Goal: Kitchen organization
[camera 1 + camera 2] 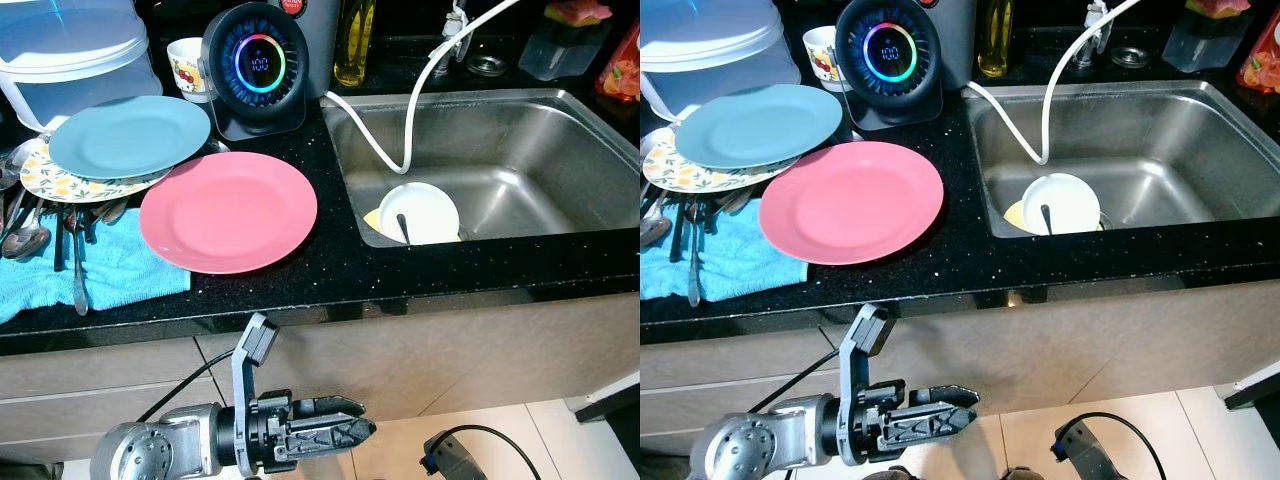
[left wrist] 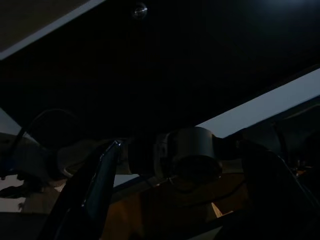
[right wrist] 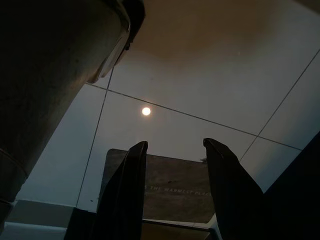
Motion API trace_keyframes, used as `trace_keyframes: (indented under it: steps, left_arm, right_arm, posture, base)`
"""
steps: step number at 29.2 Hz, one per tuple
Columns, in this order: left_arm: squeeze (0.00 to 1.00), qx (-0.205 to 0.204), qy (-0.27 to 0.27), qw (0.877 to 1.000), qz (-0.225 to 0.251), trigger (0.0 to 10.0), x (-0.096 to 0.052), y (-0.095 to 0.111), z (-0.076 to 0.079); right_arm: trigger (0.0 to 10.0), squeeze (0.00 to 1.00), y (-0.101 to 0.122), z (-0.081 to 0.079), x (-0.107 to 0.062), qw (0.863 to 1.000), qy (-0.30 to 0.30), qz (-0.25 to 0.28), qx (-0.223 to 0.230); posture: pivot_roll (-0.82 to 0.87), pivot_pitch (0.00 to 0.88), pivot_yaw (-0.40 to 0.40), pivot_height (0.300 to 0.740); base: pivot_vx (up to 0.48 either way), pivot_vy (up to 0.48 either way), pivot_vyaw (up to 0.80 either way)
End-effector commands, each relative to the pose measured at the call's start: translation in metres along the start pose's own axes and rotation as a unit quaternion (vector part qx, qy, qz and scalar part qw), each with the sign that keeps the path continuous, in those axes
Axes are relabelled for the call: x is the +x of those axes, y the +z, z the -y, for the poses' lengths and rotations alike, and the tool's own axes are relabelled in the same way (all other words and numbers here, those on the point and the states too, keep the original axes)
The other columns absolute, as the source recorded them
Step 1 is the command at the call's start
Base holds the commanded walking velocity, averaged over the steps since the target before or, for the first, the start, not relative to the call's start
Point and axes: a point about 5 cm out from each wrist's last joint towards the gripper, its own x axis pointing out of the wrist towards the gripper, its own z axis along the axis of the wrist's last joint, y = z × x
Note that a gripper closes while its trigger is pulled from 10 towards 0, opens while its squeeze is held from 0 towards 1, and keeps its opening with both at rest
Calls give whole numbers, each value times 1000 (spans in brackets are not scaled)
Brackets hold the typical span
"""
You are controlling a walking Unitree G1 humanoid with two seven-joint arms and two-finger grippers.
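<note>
Round pink plate (image 1: 228,211) lay on black stone counter (image 1: 330,270), unstacked; left gripper (image 1: 335,424) hung below, nearly clenched, empty; right gripper (image 3: 175,190) spread, idle.

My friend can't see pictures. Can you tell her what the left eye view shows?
A pink plate lies on a black counter beside a steel sink holding a white bowl. Behind it, a blue plate tops a patterned plate. The left gripper hangs below the counter edge, shut.

The round fan's (image 1: 258,66) lit display reads "100".
</note>
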Motion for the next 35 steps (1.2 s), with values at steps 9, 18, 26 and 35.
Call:
trace_keyframes:
  steps: [9,18,26,35]
  left_arm:
    - [0,77,-26,996,41,10000,12,27,20]
    - [0,164,-53,979,105,10000,24,69,38]
    - [0,170,-79,976,113,10000,27,76,49]
    - [0,251,28,955,153,10000,20,99,47]
  right_arm:
    - [10000,0,-4,-1,0,1000,3,-7,5]
    - [10000,0,0,-2,1,1000,4,-3,2]
    - [10000,0,1,-4,1,1000,6,-3,0]
    - [10000,0,-4,-7,1,1000,8,-8,-4]
  posture:
    - [83,126,-9,740]
    - [91,121,-12,740]
    - [94,117,-12,740]
    - [96,118,-13,740]
  base:
    - [0,0,0]
    - [0,0,0]
    - [0,0,0]
    - [0,0,0]
